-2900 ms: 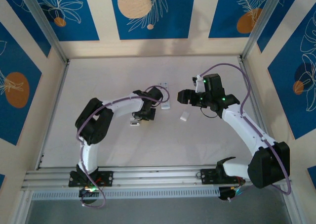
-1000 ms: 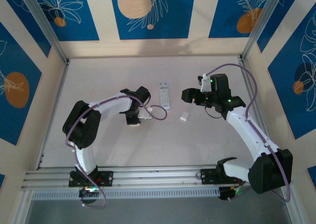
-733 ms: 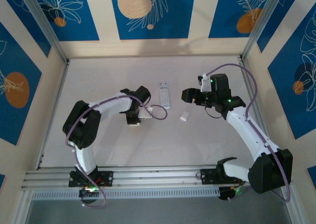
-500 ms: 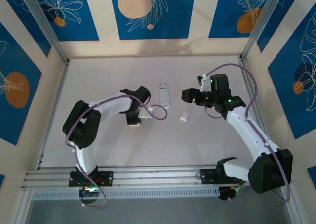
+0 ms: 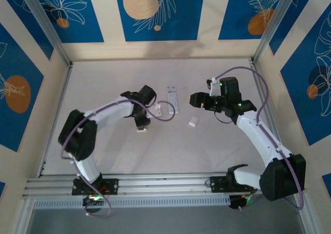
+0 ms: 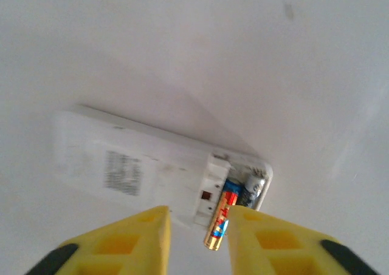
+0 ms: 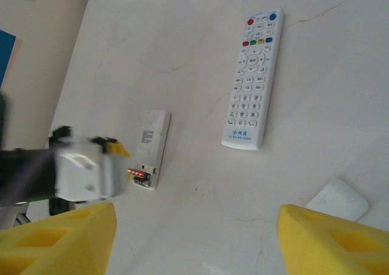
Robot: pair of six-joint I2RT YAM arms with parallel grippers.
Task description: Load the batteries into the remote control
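The remote control (image 6: 140, 166) lies face down on the table, its battery compartment (image 6: 240, 187) uncovered at one end. One of the batteries (image 6: 219, 221), gold with red and blue print, sticks slantwise out of that compartment and leans beside my left gripper's right finger (image 6: 267, 238). My left gripper (image 6: 196, 226) hovers just above, jaws apart and not clamping it. From above, the left gripper (image 5: 141, 119) sits over the remote control (image 5: 140, 129). My right gripper (image 5: 192, 99) hangs wide open and holds nothing, well above the table in its own view (image 7: 197, 238), looking down on the remote control (image 7: 151, 146).
A second remote (image 5: 171, 99) lies face up, buttons showing (image 7: 252, 81), between the two arms. The loose white battery cover (image 5: 193, 122) rests on the table near the right gripper, at the lower right of the right wrist view (image 7: 337, 199).
My left gripper has opened and let go of the battery, which now rests in the compartment's end. The left arm shifted a little. The right arm has not moved.
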